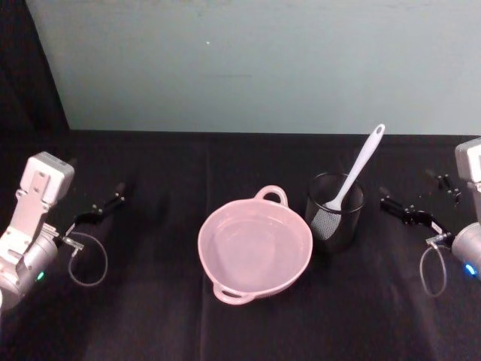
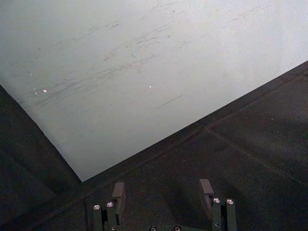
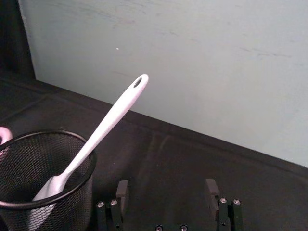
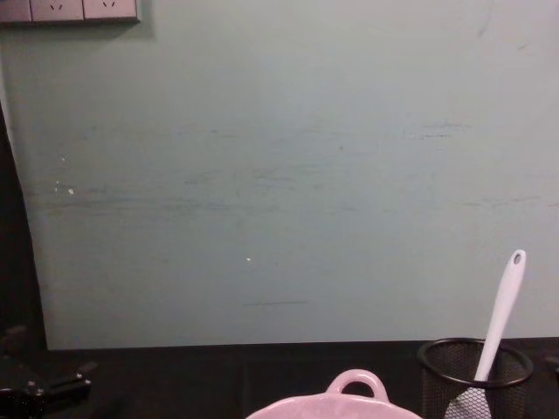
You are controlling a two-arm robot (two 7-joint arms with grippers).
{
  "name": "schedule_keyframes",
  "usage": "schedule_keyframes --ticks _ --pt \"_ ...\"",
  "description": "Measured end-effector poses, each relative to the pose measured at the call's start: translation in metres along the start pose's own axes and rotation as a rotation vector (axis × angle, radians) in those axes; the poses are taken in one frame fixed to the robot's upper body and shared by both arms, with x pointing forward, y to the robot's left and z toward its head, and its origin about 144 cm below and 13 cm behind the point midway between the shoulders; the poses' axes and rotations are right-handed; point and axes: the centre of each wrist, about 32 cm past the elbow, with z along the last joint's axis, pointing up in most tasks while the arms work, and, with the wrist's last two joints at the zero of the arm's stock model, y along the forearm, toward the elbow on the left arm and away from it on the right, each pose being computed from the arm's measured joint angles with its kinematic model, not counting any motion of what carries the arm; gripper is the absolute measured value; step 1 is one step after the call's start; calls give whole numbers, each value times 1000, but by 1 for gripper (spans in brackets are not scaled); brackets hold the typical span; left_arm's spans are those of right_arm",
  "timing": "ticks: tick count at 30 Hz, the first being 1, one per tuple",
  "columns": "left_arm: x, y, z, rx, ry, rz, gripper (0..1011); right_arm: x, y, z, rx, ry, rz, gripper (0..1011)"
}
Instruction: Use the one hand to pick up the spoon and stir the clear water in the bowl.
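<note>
You are seeing the spoon (image 1: 356, 171) standing in the mesh cup (image 1: 335, 212) right of centre, handle leaning toward upper right. The right gripper (image 1: 409, 211) is waiting spread, nearer; the left gripper (image 1: 101, 208), also spread, is idling far left.

chest view chops the bowl (image 4: 336, 403) at the bottom edge, and the mesh cup (image 4: 474, 375) half hides the spoon (image 4: 500, 323) head.
</note>
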Motion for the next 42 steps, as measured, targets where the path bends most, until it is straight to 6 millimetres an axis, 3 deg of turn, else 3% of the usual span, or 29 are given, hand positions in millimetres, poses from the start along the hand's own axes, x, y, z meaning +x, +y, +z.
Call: schedule_keyframes --ticks 10,42 --pt "0 0 0 0 0 0 1005 -1 3 -12 51 8 39 1004" --pt "0 0 0 0 0 0 1005 -2 3 -12 48 4 35 1004"
